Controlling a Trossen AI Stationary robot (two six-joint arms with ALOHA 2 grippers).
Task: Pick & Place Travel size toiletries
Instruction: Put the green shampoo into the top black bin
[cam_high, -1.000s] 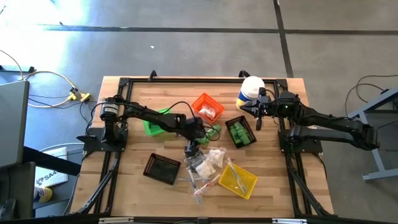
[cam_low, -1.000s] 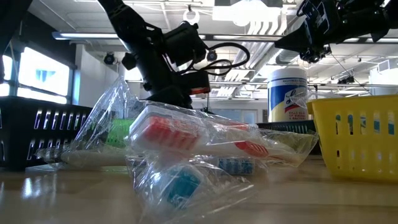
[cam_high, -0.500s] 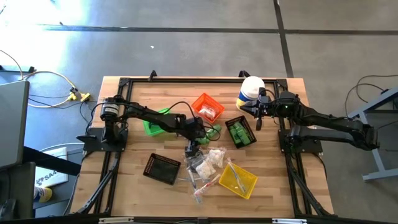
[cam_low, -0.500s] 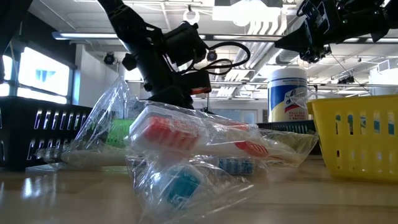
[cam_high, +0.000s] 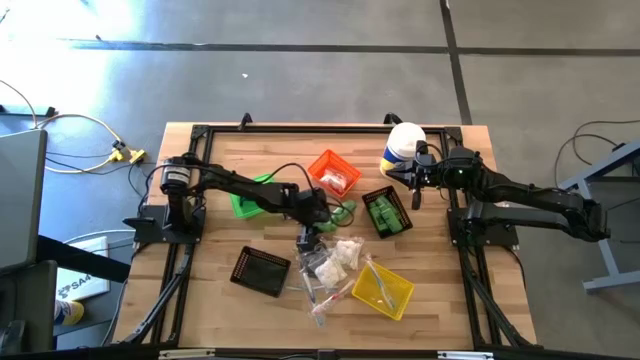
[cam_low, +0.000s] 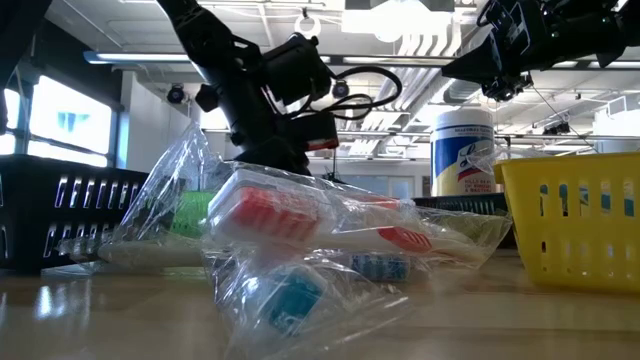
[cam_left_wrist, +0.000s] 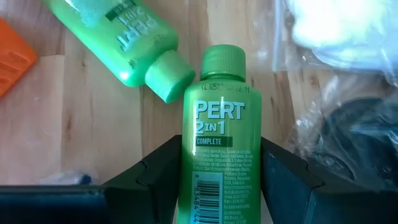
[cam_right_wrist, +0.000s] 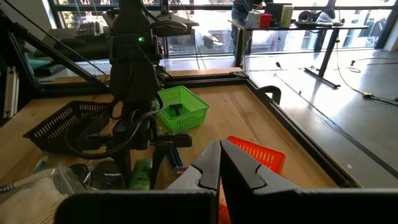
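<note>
Gripping the small green plastic Pert shampoo bottle (cam_left_wrist: 219, 143) between the left jaws, flat on the wooden bench (cam_high: 220, 150). Could squirt out, nudging the second green bottle (cam_left_wrist: 124, 37) just ahead. Right jaws together, idle.

Beside left gripper (cam_left_wrist: 219, 180): second green plastic bottle (cam_left_wrist: 127, 40), close to the held green shampoo bottle (cam_left_wrist: 221, 137).
Other side: crinkly clear plastic bags (cam_left_wrist: 339, 81), close.
Ahead: bare wooden tabletop (cam_left_wrist: 74, 118).
</note>
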